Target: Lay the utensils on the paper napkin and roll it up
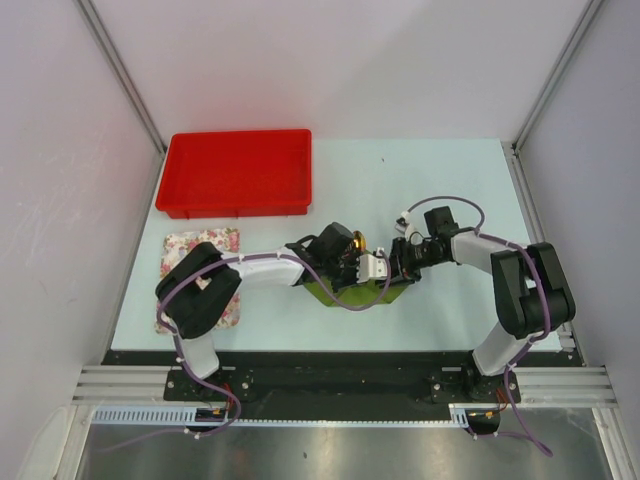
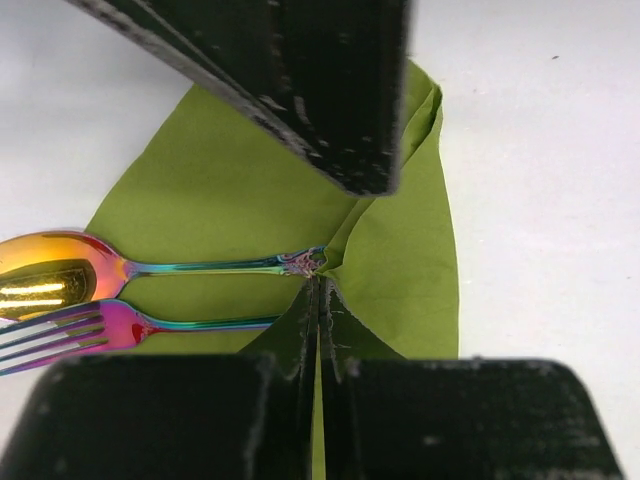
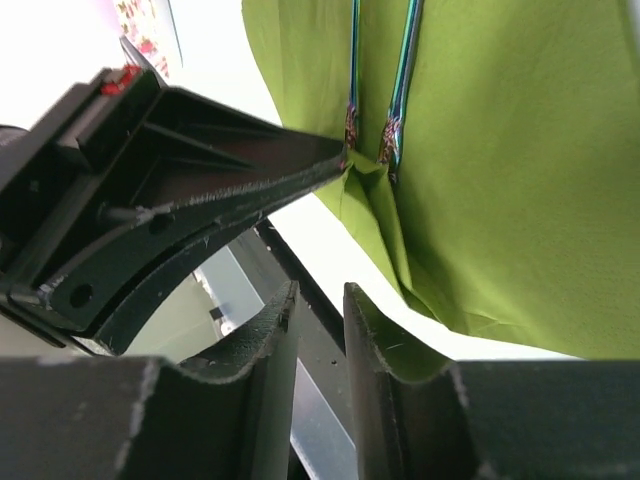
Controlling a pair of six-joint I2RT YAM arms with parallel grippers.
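– Two grippers are close together at the middle of the table (image 1: pixel 440 180), seen from above?
– Yes. The left gripper (image 1: pixel 380 268) and the right gripper (image 1: pixel 402 262) are tip to tip over the paper napkin (image 1: pixel 330 292). The napkin lies nearer to the arms than the red tray (image 1: pixel 237 170). A floral cloth (image 1: pixel 200 245) is at the left.
– And the left wrist view?
– The left gripper (image 2: pixel 320 290) is closed and pinches a fold of the napkin. The spoon (image 2: pixel 60 275) and the fork (image 2: pixel 70 330) lie side by side, handles on the green paper, heads off it.
– The right wrist view?
– The right gripper (image 3: pixel 320 300) has its jaws close, with a slim gap, at the napkin's edge. If paper is between them, I cannot tell.
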